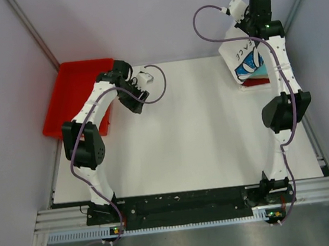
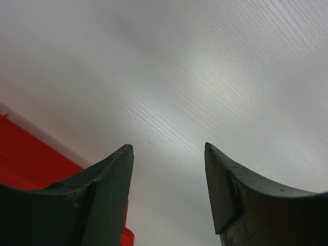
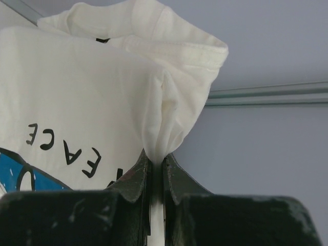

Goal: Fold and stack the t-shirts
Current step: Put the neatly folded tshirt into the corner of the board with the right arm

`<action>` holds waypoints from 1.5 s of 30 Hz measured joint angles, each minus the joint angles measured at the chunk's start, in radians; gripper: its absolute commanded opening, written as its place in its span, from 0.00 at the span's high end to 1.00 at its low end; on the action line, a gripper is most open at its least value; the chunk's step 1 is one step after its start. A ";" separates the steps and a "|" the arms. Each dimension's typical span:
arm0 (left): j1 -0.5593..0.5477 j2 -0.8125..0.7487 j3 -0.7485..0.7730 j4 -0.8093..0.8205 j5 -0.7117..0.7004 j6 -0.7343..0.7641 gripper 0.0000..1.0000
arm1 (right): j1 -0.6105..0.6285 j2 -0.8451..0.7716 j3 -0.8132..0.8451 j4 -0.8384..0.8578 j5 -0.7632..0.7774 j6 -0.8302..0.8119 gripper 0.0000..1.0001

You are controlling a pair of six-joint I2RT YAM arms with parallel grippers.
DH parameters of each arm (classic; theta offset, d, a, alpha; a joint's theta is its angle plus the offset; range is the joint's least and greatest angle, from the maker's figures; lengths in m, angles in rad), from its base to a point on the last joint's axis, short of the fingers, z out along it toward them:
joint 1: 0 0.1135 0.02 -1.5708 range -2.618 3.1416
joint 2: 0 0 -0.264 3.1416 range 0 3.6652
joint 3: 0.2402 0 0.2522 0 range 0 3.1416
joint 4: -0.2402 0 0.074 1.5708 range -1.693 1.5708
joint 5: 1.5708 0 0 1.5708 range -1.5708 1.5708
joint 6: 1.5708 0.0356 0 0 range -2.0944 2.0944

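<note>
A white t-shirt [image 1: 244, 56] with black letters and a blue print hangs in the air at the far right of the table, over a low stack whose dark red t-shirt [image 1: 256, 81] shows beneath it. My right gripper [image 3: 156, 159] is shut on a pinched fold of this white t-shirt [image 3: 92, 102], with cloth bunched above the jaws. In the top view the right gripper [image 1: 250, 25] is raised high at the back right. My left gripper [image 2: 169, 148] stands open above bare table, nothing between its fingers; in the top view the left gripper [image 1: 133, 103] sits left of centre.
A red plastic tray [image 1: 72, 95] lies at the table's far left edge and shows again as the red tray [image 2: 31, 164] in the left wrist view. The white table [image 1: 189, 132] spreads between the arms. Grey walls close in behind and at both sides.
</note>
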 measured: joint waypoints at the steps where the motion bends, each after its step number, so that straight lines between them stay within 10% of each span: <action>1: 0.000 0.000 -0.003 0.001 0.000 0.000 0.38 | -0.006 0.000 0.000 0.013 0.000 -0.001 1.00; 17: 0.000 0.000 -0.009 -0.001 -0.013 0.000 0.38 | -0.175 0.097 -0.085 0.263 -0.019 0.000 0.96; 24: 0.000 0.000 -0.009 -0.011 -0.017 0.000 0.37 | -0.218 0.174 -0.167 0.482 0.025 0.002 0.01; 35: 0.000 -0.008 -0.016 -0.034 -0.035 -0.001 0.31 | -0.256 0.151 -0.143 0.608 0.075 0.138 0.01; 45: 0.000 -0.322 -0.310 0.041 -0.026 -0.001 0.26 | -0.092 -0.417 -0.714 0.586 -0.160 0.268 0.01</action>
